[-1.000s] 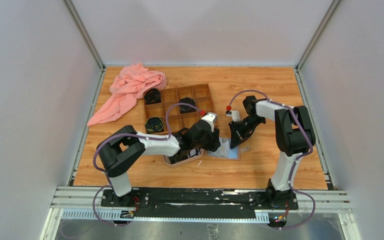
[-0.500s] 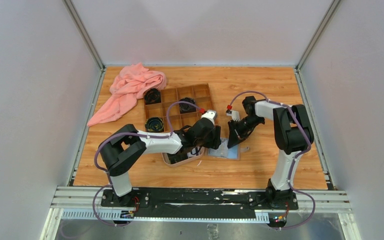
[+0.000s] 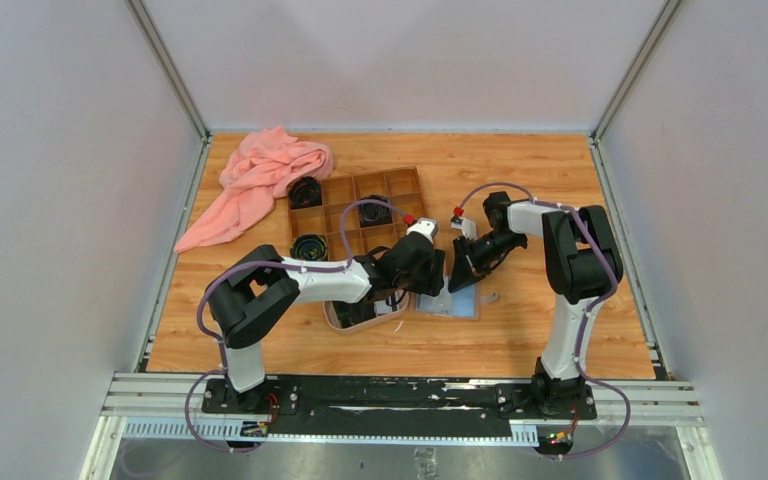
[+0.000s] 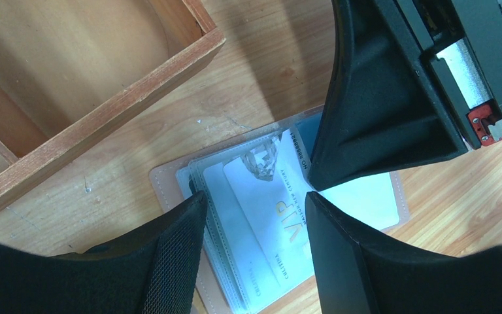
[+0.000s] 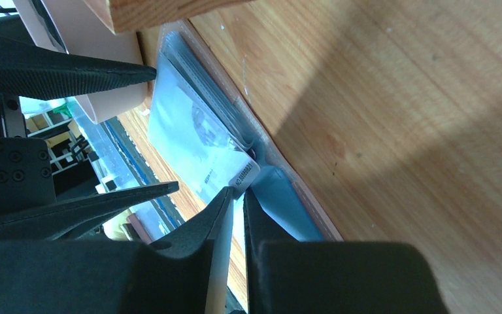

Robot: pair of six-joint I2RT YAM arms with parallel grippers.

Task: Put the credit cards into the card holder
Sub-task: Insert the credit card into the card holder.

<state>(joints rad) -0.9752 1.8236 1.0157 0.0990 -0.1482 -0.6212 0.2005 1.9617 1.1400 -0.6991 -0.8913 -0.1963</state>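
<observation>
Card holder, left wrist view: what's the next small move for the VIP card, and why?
Probably nudge the VIP card deeper into the card holder: the right gripper pinches its numbered end, which looks uncovered, while the left gripper stands open.

Tan-pink card holder [image 4: 159, 183] open flat on wood, clear sleeves up — pale VIP credit card [image 4: 265, 209] flat across them
</observation>
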